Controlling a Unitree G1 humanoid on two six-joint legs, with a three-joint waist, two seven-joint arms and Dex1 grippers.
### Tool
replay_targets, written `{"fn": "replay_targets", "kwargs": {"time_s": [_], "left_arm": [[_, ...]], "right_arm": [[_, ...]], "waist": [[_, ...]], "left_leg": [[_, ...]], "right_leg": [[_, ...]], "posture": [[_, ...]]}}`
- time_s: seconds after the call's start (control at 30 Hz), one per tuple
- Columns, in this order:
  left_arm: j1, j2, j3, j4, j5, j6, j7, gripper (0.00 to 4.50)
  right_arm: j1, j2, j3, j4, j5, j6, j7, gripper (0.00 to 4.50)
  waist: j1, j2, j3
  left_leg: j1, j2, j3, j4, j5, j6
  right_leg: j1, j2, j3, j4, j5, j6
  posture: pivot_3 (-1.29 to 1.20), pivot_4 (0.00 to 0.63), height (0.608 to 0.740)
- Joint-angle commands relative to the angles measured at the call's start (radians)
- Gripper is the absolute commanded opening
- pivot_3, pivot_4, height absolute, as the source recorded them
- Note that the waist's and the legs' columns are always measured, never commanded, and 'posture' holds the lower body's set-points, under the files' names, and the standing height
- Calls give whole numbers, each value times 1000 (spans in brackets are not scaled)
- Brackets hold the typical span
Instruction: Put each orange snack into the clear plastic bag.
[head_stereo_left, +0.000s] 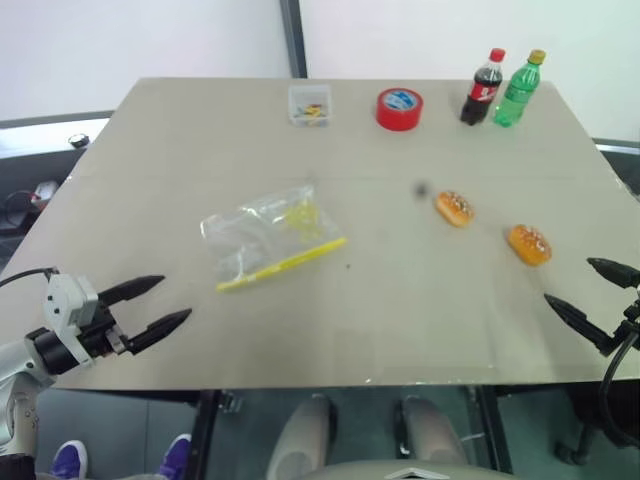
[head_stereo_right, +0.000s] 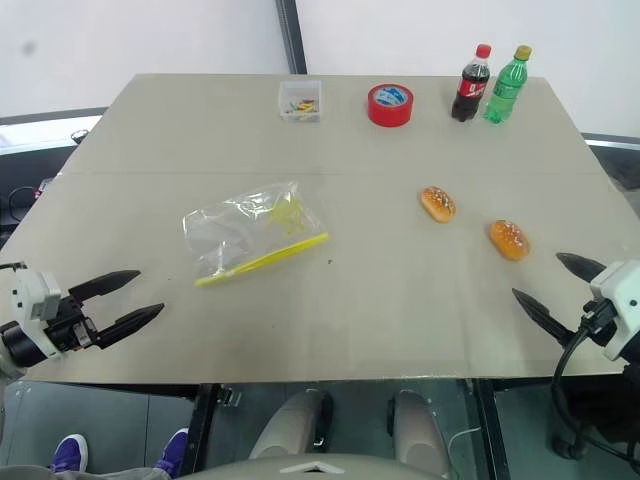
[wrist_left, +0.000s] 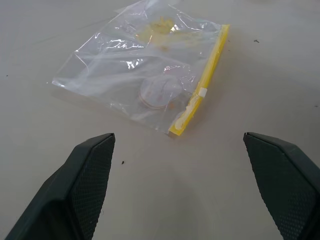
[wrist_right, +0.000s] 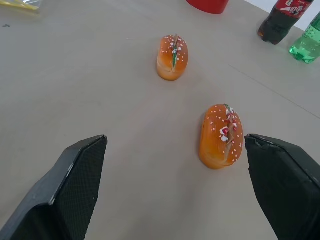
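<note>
Grey table (head_stereo_left: 400, 330) held both snacks (head_stereo_left: 454, 208) (head_stereo_left: 529, 244) near the right gripper (head_stereo_left: 590, 292) and the flimsy, slippery-looking bag (head_stereo_left: 262, 236) near the left gripper (head_stereo_left: 155, 304), both spread empty; snacks looked light, best pinched across the sides.

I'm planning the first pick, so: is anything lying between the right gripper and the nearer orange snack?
Nothing visible does. The right gripper is open at the table's near edge, and only bare tabletop lies between it and the nearer orange snack.
</note>
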Motion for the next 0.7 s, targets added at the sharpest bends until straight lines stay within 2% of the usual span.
{"fn": "replay_targets", "kwargs": {"time_s": [0.03,0.13,0.27,0.43,0.57,0.7], "left_arm": [[-30,-1,-4,-8,-15,0,3,4386],[-63,-26,-28,-34,-60,93,28,4386],[-84,-46,-14,-97,-125,270,148,4386],[-124,34,-40,-122,-189,672,320,4386],[-253,66,-42,13,-257,898,351,4386],[-380,59,-102,143,-201,943,397,4386]], "right_arm": [[-26,-16,-9,-30,11,10,-18,4500],[-78,-18,33,-41,12,33,-48,4500],[-120,-16,65,-55,22,50,-58,4500],[-225,-1,172,-117,53,99,-101,4500],[-306,14,279,-166,51,129,-132,4500],[-371,32,367,-193,47,145,-150,4500]], "waist": [[0,0,0],[0,0,0],[-1,0,0],[-6,0,0],[0,0,0],[-2,0,0]], "left_leg": [[0,0,0,0,0,0],[0,0,0,0,0,0],[-1,0,-1,0,0,0],[0,0,-1,0,0,0],[-1,-2,-3,1,0,0],[-1,-3,-4,1,0,0]], "right_leg": [[0,0,0,0,0,0],[0,0,0,0,0,0],[0,0,-1,0,0,0],[-1,1,-1,2,0,0],[-1,5,-4,3,0,1],[-1,5,-4,3,0,1]], "posture": [[0,150,740],[0,150,740],[0,150,740],[0,150,740],[0,150,740],[0,150,740]]}}
